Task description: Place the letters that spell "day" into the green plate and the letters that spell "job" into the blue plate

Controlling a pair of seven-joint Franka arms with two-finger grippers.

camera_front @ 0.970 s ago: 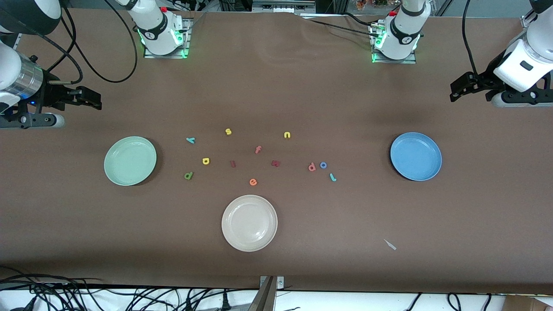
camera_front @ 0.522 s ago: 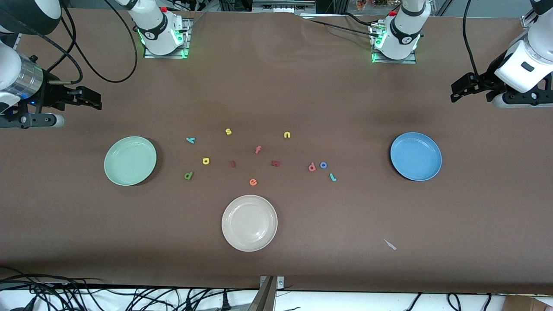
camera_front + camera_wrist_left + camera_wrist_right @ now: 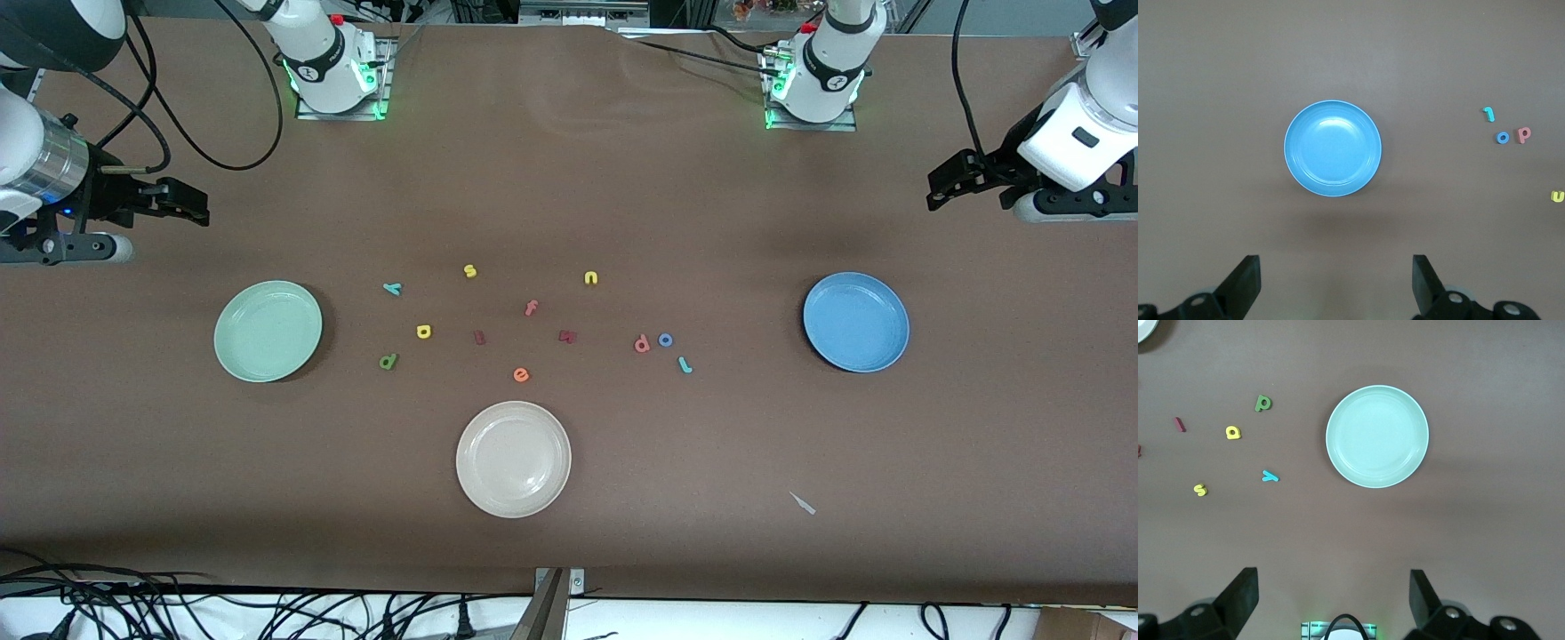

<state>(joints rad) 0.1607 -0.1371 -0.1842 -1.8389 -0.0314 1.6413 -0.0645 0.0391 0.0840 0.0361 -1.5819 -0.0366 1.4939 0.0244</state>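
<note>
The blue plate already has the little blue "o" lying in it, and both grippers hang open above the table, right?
Not quite. The blue plate holds nothing: the front view shows the blue "o" on the table beside the red "p". The left gripper and the right gripper do hang open above the table.

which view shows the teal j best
The left wrist view: the teal j appears larger there, hook shape clear. The front view shows it smaller, beside the blue o. The right wrist view misses it.
</note>
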